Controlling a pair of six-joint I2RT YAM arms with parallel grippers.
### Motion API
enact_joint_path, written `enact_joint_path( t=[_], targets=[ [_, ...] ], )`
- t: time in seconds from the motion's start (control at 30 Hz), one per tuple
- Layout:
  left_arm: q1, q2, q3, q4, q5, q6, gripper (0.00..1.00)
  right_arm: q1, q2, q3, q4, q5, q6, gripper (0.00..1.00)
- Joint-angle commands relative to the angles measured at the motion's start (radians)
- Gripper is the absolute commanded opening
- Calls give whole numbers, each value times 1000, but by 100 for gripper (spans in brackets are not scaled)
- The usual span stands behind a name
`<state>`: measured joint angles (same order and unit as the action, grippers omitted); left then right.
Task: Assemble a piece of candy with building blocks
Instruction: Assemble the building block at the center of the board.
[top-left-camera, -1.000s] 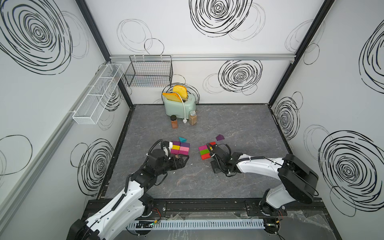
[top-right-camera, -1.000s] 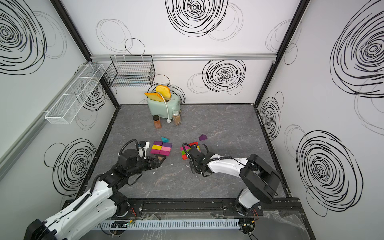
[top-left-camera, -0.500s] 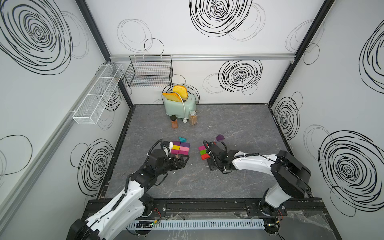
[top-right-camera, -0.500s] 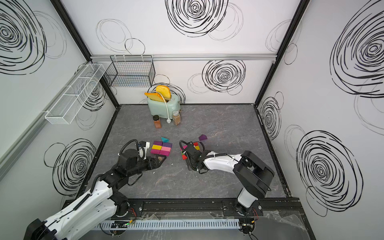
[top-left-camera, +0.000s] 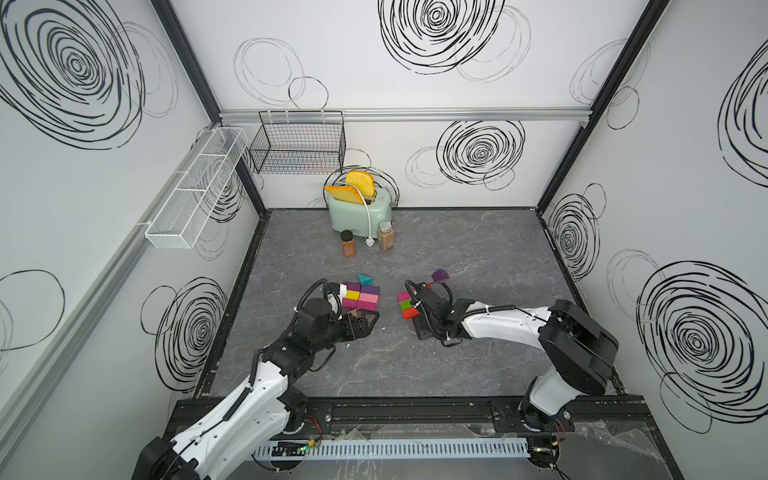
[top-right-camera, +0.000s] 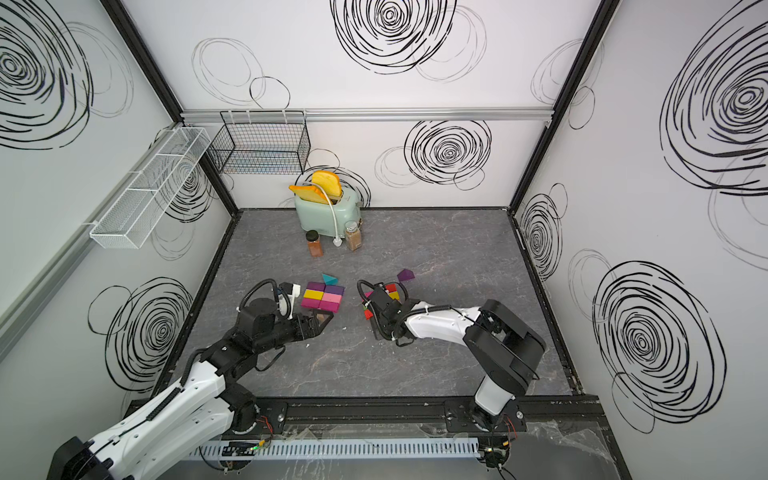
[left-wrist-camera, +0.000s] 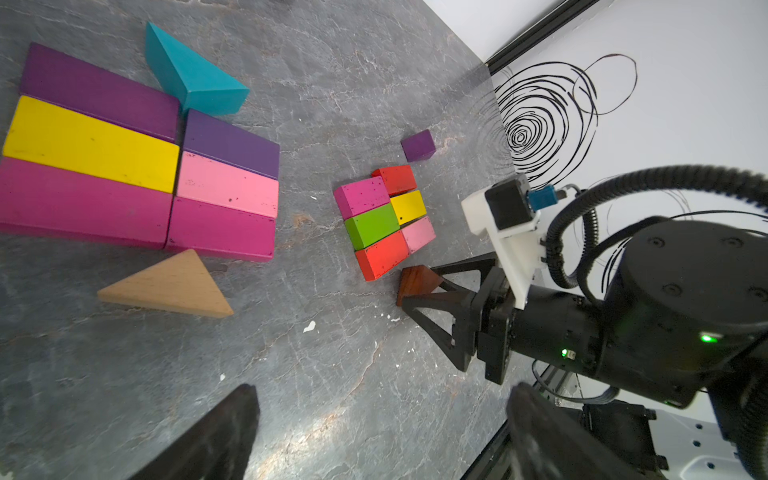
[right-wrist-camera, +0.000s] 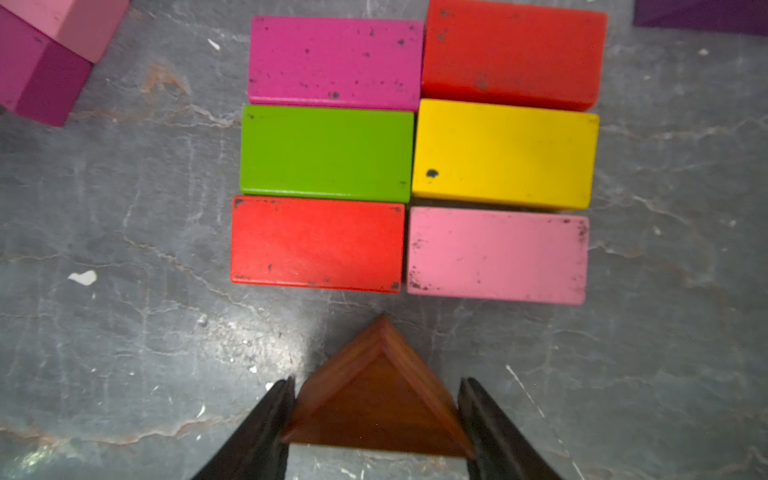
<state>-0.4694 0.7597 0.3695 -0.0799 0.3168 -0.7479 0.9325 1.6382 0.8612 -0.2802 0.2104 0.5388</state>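
Left gripper (left-wrist-camera: 384, 395): released. The jaws are spread wide with nothing between them, on the near side of the long bricks.
Right gripper (right-wrist-camera: 377, 381): grasping the brown triangle (right-wrist-camera: 374, 415), with one finger set against each slanted side.
Brown triangle: on the table (top-left-camera: 415, 365). Its apex points at the seam between the red and pink bricks, just short of touching them.
Short-brick set (right-wrist-camera: 374, 153): six bricks lie flat in two columns – magenta, green, red; red, yellow, pink.
Tan triangle (left-wrist-camera: 170, 286): just beside the near edge of the long-brick set (left-wrist-camera: 137, 166).
Teal triangle (left-wrist-camera: 191, 75): against the far purple bricks of the long-brick set.
Purple triangle (left-wrist-camera: 417, 145): lies apart, beyond the short-brick set.
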Motion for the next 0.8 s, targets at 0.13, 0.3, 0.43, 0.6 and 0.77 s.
enact_joint_path(
  t=[0.13,0.3,0.43,0.6,0.77],
  targets=[
    [-6,4,17,32,4,15,98,3,-22,10,-26,30,24,71],
    [-8,6,13,37,-1,16,98,3,-36,17,-28,36,25,75],
    [-9,6,18,31,-7,24,98,7,-85,26,-38,34,35,82],
    [-9,6,33,9,-8,37,98,13,-199,75,-167,72,50,88],
    [-5,8,70,-23,-16,74,98,-143,-320,95,-191,50,-63,95]
  ],
)
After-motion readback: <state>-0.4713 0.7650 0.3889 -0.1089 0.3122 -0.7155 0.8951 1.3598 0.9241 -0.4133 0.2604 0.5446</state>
